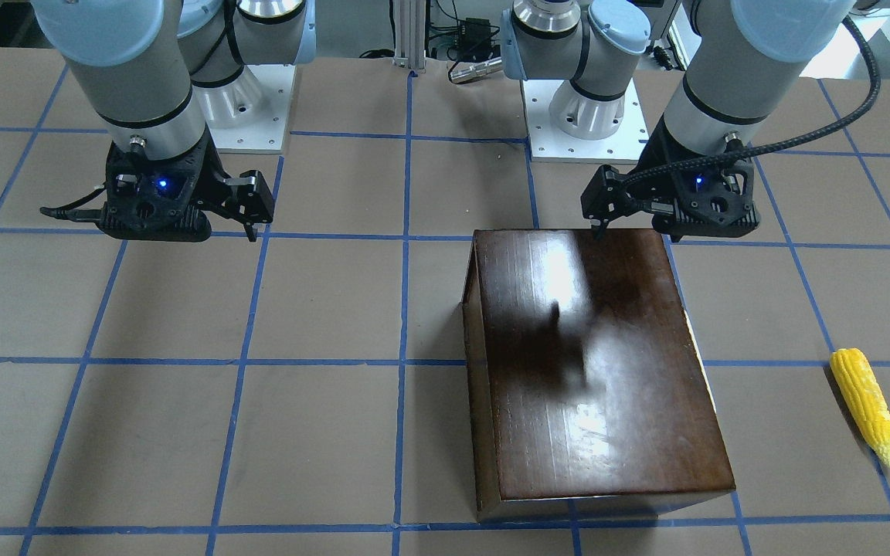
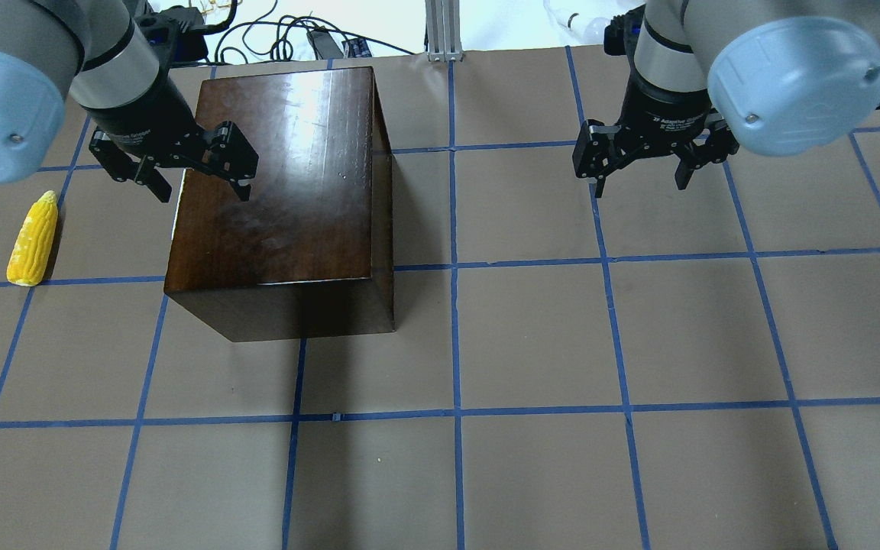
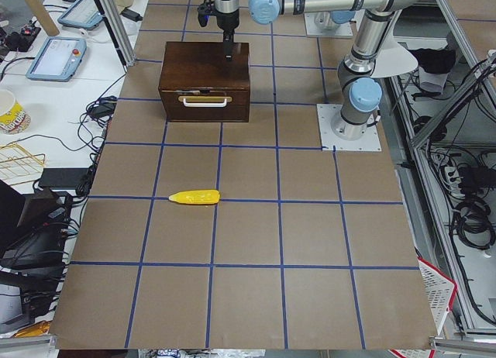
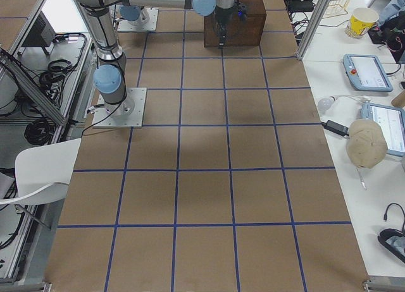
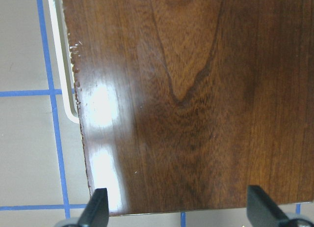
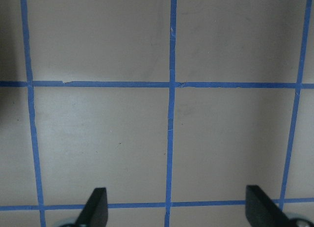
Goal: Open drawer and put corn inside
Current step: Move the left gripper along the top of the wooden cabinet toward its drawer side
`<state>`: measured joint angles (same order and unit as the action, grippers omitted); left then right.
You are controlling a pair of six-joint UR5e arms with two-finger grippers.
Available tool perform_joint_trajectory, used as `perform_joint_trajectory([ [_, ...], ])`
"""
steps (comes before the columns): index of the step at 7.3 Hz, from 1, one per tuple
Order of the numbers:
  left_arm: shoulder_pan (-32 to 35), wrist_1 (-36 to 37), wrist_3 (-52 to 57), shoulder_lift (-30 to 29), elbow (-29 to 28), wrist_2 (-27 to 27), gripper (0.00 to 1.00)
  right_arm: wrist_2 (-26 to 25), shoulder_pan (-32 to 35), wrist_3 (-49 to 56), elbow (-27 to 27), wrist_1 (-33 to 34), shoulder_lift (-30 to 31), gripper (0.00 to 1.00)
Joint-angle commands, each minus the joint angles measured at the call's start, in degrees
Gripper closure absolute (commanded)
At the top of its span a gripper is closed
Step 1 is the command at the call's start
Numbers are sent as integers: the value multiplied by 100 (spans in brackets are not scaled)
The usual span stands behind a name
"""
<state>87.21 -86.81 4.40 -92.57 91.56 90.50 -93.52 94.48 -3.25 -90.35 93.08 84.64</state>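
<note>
The left gripper [image 2: 199,183] holds its jaws spread wide with nothing between them. It hangs above the top of a glossy dark-brown wooden box [image 2: 287,191], close to the edge on the robot's left. Its wrist camera shows both fingertips [image 5: 95,210] framing the polished wood grain. The right gripper [image 2: 641,179] also has its jaws parted and empty. It hangs well apart from the box over the brown paper-covered worktop [image 2: 532,336], and its wrist camera sees only paper and blue tape lines [image 6: 170,114].

The overhead and front-facing views show the box mainly as a shiny lid. Only the exterior left view shows the drawer [image 3: 205,102], a dark brown front panel pushed in flush with the box, its inside hidden. That view also shows the drawer's pale bar handle [image 3: 205,101] in full. In the left wrist view the handle is just a pale strip [image 5: 61,55] poking past the lid's edge.

The bright yellow toy corn cob [image 2: 33,238] lies flat on the worktop on the drawer's side of the box, well apart from it. It lies out beyond the left gripper, touching neither gripper.
</note>
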Motion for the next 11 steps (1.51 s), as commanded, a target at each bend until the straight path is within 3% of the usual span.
perform_joint_trajectory([
  [1, -2, 50, 8, -24, 2, -5, 0, 0, 0, 0, 0, 0, 0, 0],
  [11, 7, 533, -79, -59, -15, -94, 0, 0, 0, 0, 0, 0, 0, 0],
])
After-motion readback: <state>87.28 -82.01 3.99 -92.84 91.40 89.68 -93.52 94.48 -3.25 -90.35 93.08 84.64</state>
